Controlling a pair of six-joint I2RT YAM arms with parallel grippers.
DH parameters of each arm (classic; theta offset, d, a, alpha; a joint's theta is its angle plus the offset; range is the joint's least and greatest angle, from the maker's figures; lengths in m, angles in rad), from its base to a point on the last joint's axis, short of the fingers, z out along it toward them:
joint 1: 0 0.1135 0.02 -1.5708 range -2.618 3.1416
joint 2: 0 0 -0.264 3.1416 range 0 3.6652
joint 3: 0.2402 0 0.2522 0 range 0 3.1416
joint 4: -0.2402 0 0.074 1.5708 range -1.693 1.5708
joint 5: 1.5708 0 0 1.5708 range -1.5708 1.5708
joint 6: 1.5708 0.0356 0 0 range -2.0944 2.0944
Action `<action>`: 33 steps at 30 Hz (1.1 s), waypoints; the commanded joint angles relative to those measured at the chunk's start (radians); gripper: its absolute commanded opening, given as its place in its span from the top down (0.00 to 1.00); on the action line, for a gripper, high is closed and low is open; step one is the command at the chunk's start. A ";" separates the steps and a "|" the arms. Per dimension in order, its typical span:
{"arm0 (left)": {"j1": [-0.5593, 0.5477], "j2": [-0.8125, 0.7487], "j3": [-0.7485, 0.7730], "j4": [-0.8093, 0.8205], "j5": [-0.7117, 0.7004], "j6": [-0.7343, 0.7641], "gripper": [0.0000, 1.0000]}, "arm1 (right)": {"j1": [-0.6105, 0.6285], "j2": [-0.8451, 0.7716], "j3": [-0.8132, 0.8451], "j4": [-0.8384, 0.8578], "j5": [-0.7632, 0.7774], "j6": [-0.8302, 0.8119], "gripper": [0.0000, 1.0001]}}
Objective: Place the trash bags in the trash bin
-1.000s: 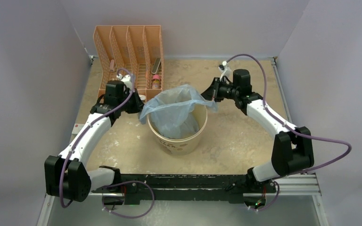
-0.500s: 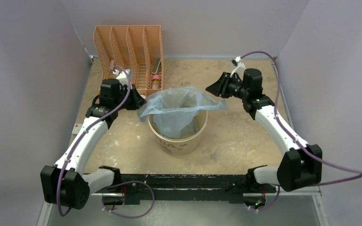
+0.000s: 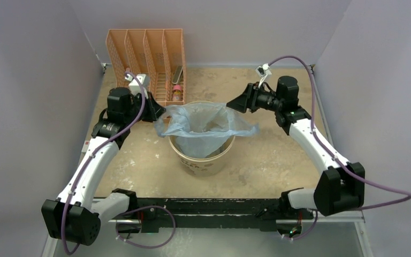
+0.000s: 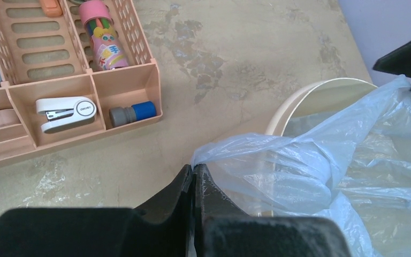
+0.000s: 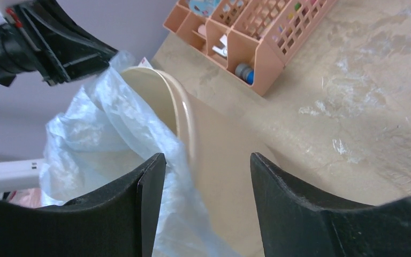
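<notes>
Bag (image 3: 203, 126), crinkly pale blue, over bin (image 3: 204, 161) rim; left hand (image 4: 193, 171) tight on its corner, right hand (image 5: 207, 158) apart.

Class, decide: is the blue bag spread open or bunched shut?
Spread open: the trash bag drapes wide across the trash bin, overhanging both sides.

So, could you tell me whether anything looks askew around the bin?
The thin light-blue plastic bag sits lopsided on the round cream bin: its right corner droops loose outside the rim, while the left tool pinches the opposite corner.
</notes>
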 commanded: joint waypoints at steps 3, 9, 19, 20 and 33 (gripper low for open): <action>0.006 0.003 0.046 0.033 0.026 0.028 1.00 | 0.003 0.057 0.015 0.051 -0.203 -0.095 0.44; 0.006 0.017 0.067 0.012 0.043 0.033 1.00 | 0.002 0.040 0.013 0.074 -0.148 -0.054 0.59; 0.006 0.027 0.067 0.019 0.032 0.039 1.00 | 0.003 0.073 0.011 0.117 -0.116 0.032 1.00; 0.006 0.038 0.071 0.018 0.015 0.036 1.00 | 0.002 0.080 0.016 0.103 -0.058 0.047 1.00; 0.006 0.053 -0.034 0.012 0.003 -0.004 1.00 | 0.002 0.168 0.032 -0.072 -0.039 -0.074 0.96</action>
